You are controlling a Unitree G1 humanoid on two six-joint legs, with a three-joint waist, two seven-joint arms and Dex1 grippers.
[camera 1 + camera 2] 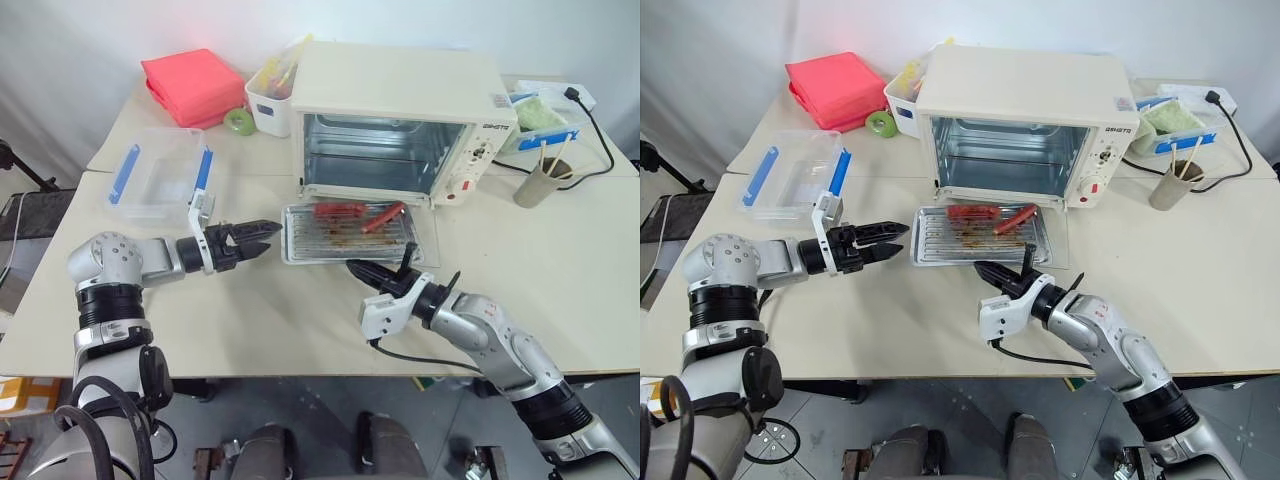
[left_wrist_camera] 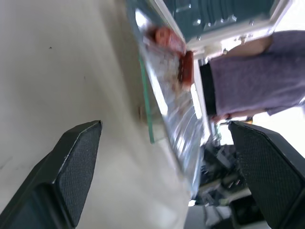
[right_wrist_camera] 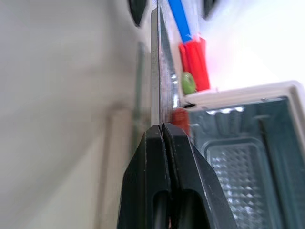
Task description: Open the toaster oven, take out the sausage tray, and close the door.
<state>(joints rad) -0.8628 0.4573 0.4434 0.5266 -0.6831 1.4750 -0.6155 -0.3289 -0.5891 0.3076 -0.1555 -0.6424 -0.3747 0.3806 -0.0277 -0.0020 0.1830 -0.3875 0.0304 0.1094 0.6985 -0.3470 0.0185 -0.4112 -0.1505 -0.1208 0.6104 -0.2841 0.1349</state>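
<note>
Right hand (image 1: 372, 272) is closed, its two black fingers pressed flat together on the near rim of the sausage tray (image 1: 350, 235); in the right wrist view the fingertips (image 3: 162, 131) meet right at the tray's thin metal edge. Left hand (image 1: 262, 240) hovers just off the tray's left end with its fingers spread wide and nothing between them.

On writing, the toaster oven (image 1: 400, 110) carries a short dark brand word at the top of its right control panel, too small to read, and a small sticker on its top right corner, also unreadable.

That oven is a cream-white box standing at the back of the table (image 1: 250, 320), with knobs and a red light down the right panel. Its cavity stands open, showing grey metal walls. The door (image 1: 428, 240) lies folded down flat in front of it, and the tray rests on top of the door, just before the opening.

Shallow, rectangular and silvery, the tray has a ridged floor with brown grease stains. Red-brown sausages (image 1: 340, 209) lie toward its far side, nearest the cavity.

To the oven's left sit a clear plastic box (image 1: 160, 175) with blue latches, a folded red cloth (image 1: 192, 85) and a roll of green tape (image 1: 239, 121); to its right, a paper cup (image 1: 540, 182) holding wooden sticks
</note>
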